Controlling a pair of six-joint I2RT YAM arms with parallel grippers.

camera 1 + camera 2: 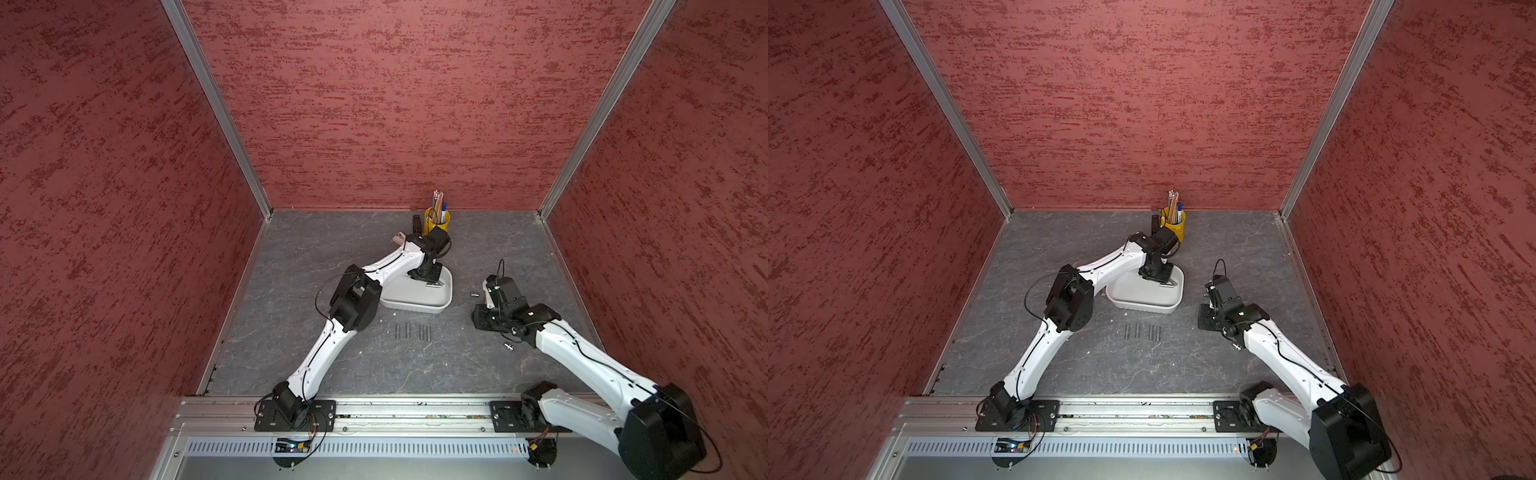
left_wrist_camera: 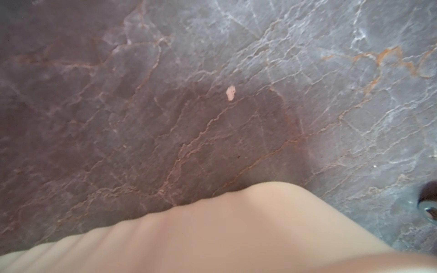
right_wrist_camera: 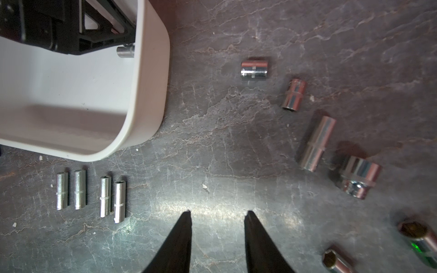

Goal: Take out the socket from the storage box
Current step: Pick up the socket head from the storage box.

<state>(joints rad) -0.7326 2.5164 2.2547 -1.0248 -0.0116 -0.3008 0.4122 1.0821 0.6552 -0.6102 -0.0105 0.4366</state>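
The white storage box lies mid-table. My left gripper reaches down into its far right corner. In the right wrist view a small silver socket lies on the box floor against the wall, right at the black fingers; whether they grip it is hidden. The left wrist view shows only the blurred box rim, table and part of a metal socket at the right edge. My right gripper hovers over the table right of the box, open with nothing between its fingers.
A row of several thin sockets lies in front of the box. Several larger sockets lie scattered to its right. A yellow pen cup stands at the back wall.
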